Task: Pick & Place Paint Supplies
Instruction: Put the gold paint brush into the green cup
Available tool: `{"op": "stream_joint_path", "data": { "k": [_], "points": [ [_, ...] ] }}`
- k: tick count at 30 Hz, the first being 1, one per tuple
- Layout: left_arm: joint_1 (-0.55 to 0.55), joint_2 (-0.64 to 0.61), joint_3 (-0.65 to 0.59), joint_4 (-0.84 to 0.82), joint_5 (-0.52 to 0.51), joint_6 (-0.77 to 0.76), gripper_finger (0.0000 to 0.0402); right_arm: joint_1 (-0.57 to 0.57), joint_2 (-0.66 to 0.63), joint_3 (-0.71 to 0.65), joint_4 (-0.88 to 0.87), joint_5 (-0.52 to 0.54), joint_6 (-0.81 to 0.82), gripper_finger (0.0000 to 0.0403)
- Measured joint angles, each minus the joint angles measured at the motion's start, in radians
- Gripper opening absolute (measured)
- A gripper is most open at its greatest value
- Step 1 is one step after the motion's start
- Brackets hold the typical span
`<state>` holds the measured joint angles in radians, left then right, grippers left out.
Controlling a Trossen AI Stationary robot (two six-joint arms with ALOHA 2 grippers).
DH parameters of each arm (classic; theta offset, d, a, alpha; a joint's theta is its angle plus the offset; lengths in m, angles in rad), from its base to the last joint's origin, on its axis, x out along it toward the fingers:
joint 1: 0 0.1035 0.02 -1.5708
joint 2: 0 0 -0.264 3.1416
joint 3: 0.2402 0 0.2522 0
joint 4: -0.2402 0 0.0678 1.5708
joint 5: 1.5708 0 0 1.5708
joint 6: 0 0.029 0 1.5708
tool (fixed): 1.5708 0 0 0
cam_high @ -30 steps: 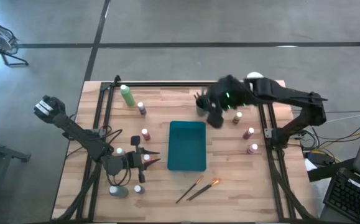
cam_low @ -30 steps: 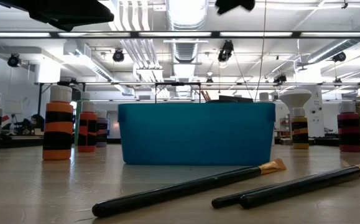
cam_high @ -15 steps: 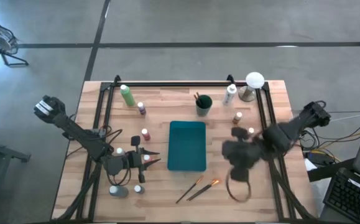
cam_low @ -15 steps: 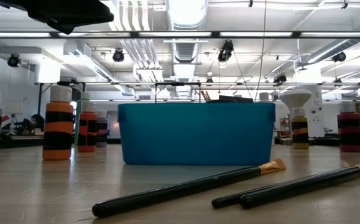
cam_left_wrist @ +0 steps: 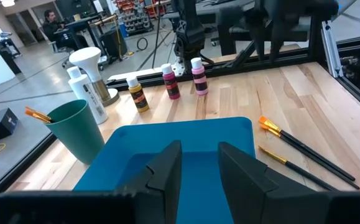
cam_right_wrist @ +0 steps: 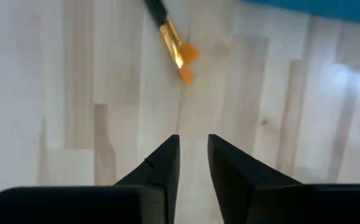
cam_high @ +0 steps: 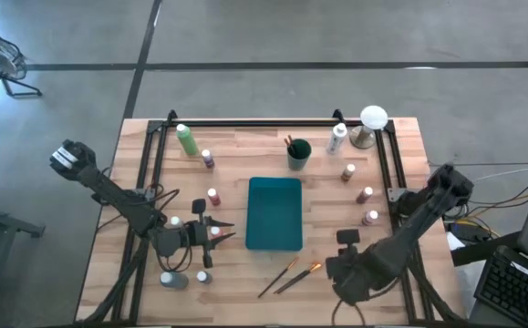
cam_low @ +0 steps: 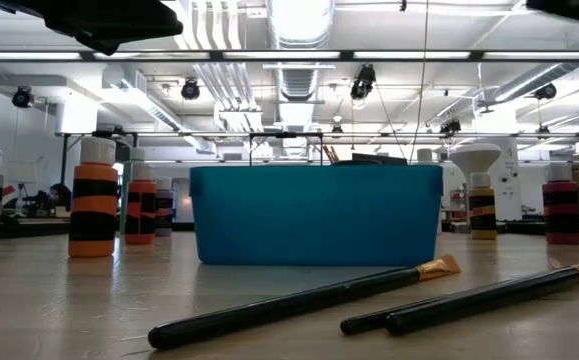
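Three dark-handled brushes (cam_high: 289, 274) lie side by side on the table near its front edge, orange bristles (cam_right_wrist: 181, 55) toward the right. My right gripper (cam_high: 338, 265) hovers just right of them, pointing down, open, with bare wood between its fingers (cam_right_wrist: 165, 163). Small white-capped paint bottles stand at the right (cam_high: 365, 194) and left (cam_high: 213, 196). A taller light-green bottle (cam_high: 187, 139) stands at the far left. My left gripper (cam_high: 216, 232) waits left of the teal tray (cam_high: 274, 219), open and holding nothing (cam_left_wrist: 198, 168).
A green cup (cam_high: 299, 151) holding brushes stands behind the tray. A white bottle (cam_high: 338, 137) and a white-domed object (cam_high: 373, 118) are at the far right. Two more bottles (cam_high: 172, 280) stand near the front left. Black frame rails (cam_high: 393, 173) run along the table's sides.
My right arm has swung from the green cup at the far side toward the table's near edge, come down, and tipped to point down beside the brushes' bristle ends. The cup with its brushes now shows.
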<state>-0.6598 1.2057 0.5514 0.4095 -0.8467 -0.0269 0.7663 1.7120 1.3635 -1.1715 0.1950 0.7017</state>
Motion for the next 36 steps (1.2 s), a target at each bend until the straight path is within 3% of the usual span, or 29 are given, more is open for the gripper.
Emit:
{"op": "stream_joint_path", "data": {
  "k": [7,13,36],
  "points": [
    [0.0,0.0,0.0,-0.004,0.0,0.0,0.011,0.0,0.142,0.003,0.134,-0.011,-0.058,0.0136],
    [0.0,0.0,0.0,-0.009,0.0,0.001,0.011,-0.013,0.19,-0.005,0.15,-0.01,-0.095,0.0159],
    [0.001,0.0,0.0,-0.029,0.0,0.011,0.011,-0.107,0.183,-0.207,0.423,-0.041,-0.189,0.0108]
  ]
}}
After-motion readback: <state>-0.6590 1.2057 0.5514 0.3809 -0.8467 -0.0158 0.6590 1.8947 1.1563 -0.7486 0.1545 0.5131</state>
